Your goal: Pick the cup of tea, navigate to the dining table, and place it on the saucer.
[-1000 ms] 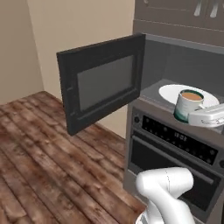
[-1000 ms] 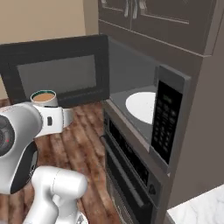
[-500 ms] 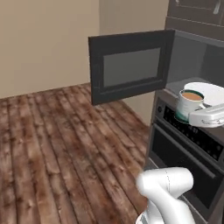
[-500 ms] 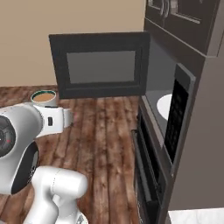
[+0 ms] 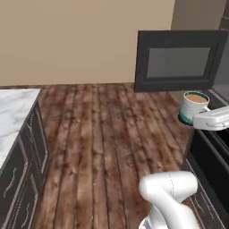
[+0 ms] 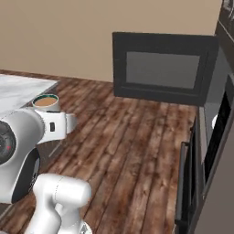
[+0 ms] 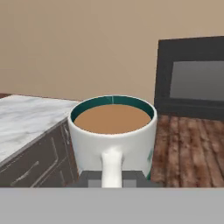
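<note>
Cup of tea: the white mug (image 7: 113, 131) with its teal rim sits upright dead centre in the hand view, brown tea level near the brim, handle pointing back at six o'clock toward the camera.
Pincer: the pincer (image 7: 112, 179) is clamped on the cup of tea at the handle side, jaws drawn close together; the dark tips just peek out at six o'clock, under the mug.
Left base view: there's the cup of tea (image 5: 193, 107) carried in the air at three o'clock, above the wooden floor (image 5: 107, 143), the white hand right beside it.
Right base view: the same mug (image 6: 46, 103) rides at nine o'clock, just above the arm's big white joint.
Worktop: a white marble-topped worktop (image 5: 11, 114) with dark cabinet fronts comes in at nine o'clock of the left base view; in the hand view its marble top (image 7: 26, 120) lies behind the mug at nine o'clock. This is possibly the dining table, though too little of it shows to be sure.
Microwave door: the dark door (image 6: 162, 68) with its grey window stands swung open at one o'clock, against the beige wall (image 5: 80, 40).
</note>
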Motion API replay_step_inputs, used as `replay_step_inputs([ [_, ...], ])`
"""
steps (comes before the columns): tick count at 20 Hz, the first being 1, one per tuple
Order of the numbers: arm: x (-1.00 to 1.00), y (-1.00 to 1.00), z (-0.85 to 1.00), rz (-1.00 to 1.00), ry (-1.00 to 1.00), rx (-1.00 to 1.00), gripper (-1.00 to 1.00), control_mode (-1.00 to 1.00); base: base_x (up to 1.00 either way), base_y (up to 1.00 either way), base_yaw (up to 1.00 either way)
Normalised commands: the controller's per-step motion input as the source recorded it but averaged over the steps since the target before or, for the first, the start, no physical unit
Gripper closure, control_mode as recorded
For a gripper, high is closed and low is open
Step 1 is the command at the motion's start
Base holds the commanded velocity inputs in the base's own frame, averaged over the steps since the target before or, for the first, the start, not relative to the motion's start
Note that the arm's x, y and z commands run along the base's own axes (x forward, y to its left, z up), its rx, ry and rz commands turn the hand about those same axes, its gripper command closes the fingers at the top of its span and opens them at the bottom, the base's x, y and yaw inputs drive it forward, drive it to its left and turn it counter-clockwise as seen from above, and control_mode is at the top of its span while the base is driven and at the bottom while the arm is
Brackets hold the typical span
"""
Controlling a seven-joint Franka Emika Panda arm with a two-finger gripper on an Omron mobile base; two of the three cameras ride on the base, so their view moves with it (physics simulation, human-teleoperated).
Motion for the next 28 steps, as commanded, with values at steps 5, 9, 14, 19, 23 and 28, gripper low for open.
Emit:
replay_step_inputs([
  [5, 0.00, 0.00, 0.00, 0.00, 0.00, 0.00, 1.00, 1.00, -0.47, 0.00, 0.53],
  [9, 0.00, 0.00, 0.00, 0.00, 0.00, 0.00, 1.00, 1.00, -0.45, 0.05, 0.40],
  [14, 0.00, 0.00, 0.00, 0.00, 0.00, 0.00, 1.00, 1.00, -0.40, 0.15, 0.31],
  [19, 0.00, 0.00, 0.00, 0.00, 0.00, 0.00, 1.00, 1.00, -0.44, 0.19, 0.27],
  [23, 0.00, 0.00, 0.00, 0.00, 0.00, 0.00, 1.00, 1.00, -0.54, 0.26, 0.25],
  [28, 0.00, 0.00, 0.00, 0.00, 0.00, 0.00, 1.00, 1.00, -0.54, 0.23, 0.29],
])
